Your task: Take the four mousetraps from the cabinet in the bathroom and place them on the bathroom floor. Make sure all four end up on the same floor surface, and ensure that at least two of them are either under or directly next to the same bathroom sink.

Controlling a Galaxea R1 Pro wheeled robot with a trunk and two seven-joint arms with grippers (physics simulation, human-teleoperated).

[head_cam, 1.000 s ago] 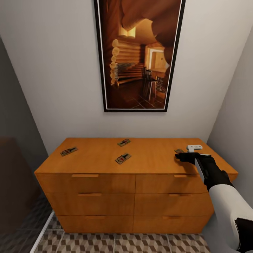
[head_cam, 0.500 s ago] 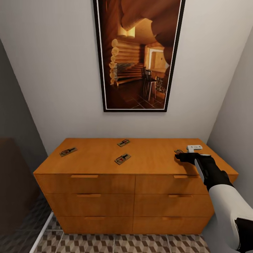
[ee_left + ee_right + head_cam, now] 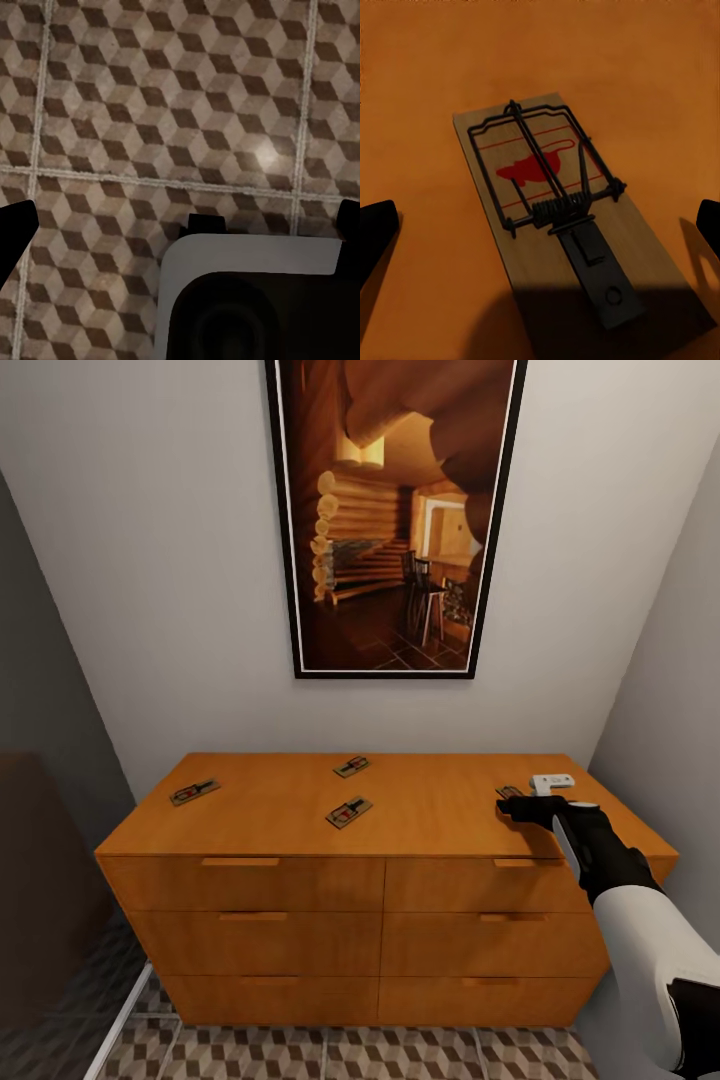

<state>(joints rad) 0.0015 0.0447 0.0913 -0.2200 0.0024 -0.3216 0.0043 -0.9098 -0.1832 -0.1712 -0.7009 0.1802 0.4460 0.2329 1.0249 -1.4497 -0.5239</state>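
Note:
Four mousetraps lie on the flat top of the orange-brown cabinet [image 3: 430,830]: one at the left [image 3: 195,791], one at the back middle [image 3: 351,766], one at the front middle [image 3: 349,811], and one at the right [image 3: 510,791]. My right gripper [image 3: 505,807] hovers just over that right mousetrap [image 3: 547,195], which lies between its spread fingers [image 3: 375,229]; the gripper [image 3: 542,225] is open and not touching it. My left gripper [image 3: 180,217] is open over the cube-patterned bathroom floor [image 3: 150,112] and holds nothing. The sink is out of view.
A tall framed picture [image 3: 395,510] hangs on the wall behind the cabinet. Walls close in on both sides, the right one [image 3: 670,690] near my right arm. A strip of bathroom floor [image 3: 350,1050] shows in front of the drawers.

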